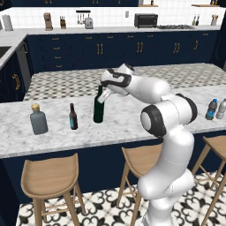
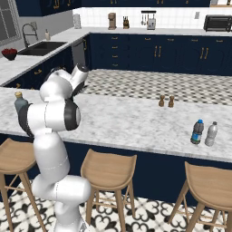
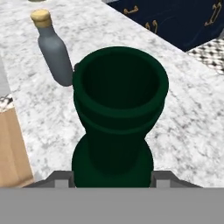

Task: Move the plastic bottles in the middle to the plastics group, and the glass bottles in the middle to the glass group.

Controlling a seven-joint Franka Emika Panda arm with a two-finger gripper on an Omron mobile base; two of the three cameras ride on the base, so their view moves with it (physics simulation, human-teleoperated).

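Dark green glass, the tall wine bottle (image 1: 98,110) stands upright on the marble counter (image 1: 53,132), and the gripper (image 1: 102,98) sits at its neck, its two fingers flanking the neck on either side, clamped on it as far as I can see from the hand view. The bottle's base rests on the counter. Just to its left stands the small brown bottle (image 1: 73,117) with a blue label, and further left the grey flask (image 1: 38,119) with a tan stopper. Well apart, at the far right end of the counter, the blue-capped water bottle (image 1: 212,109) and the clear-grey one (image 1: 221,109) stand side by side.
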